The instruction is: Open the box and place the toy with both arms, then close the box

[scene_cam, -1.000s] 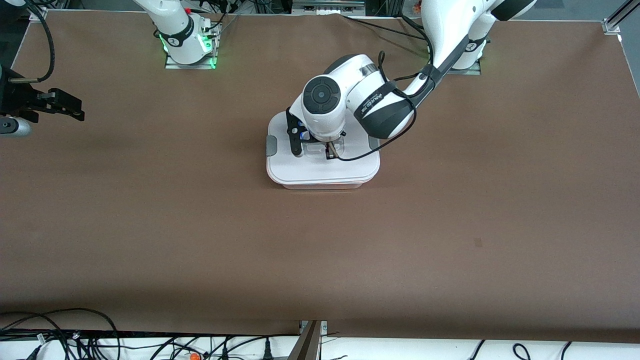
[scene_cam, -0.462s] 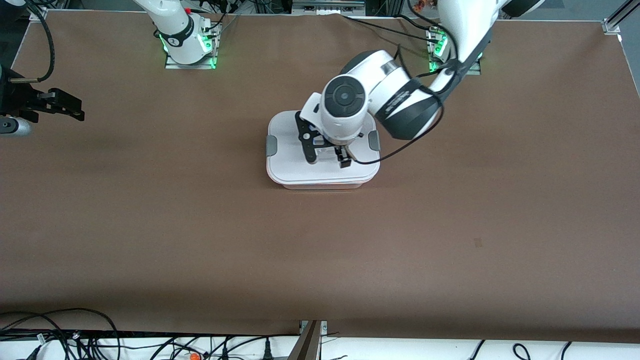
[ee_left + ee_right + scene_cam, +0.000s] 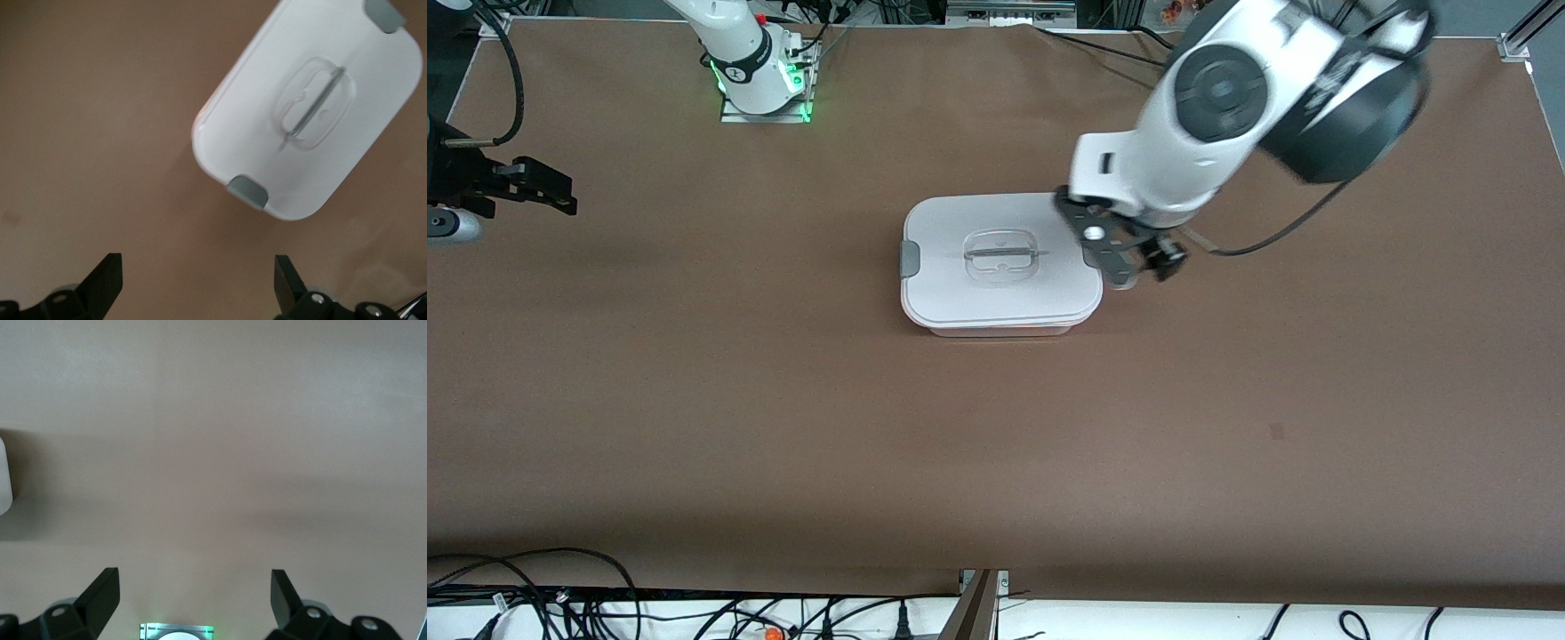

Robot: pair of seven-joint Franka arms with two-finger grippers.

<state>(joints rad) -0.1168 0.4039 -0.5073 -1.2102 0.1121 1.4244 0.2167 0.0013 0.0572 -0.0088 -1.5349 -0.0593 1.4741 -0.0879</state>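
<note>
The box [image 3: 960, 298] sits shut in the middle of the table, its flat white lid on, with the clear handle [image 3: 1001, 255] in the centre and a grey clip [image 3: 910, 259] on its side. My left gripper [image 3: 1144, 271] hangs open and empty over the bare table just off the box's end toward the left arm. The left wrist view shows the box [image 3: 253, 133] and its handle [image 3: 311, 105] well clear of the left gripper [image 3: 198, 280]. My right gripper [image 3: 560, 191] waits open at the right arm's end of the table, and is also in its own wrist view [image 3: 195, 597]. The toy is hidden.
The brown table top [image 3: 783, 400] spreads all around the box. The right arm's base [image 3: 763, 80] glows green at the table's edge by the robots. Loose cables [image 3: 560, 596] lie along the edge nearest the front camera. A small dark mark [image 3: 1277, 431] is on the table.
My left gripper has opened off the lid's handle, risen and swung away toward the left arm's end. The box has stayed where it was, lid on. The right arm has not moved.
</note>
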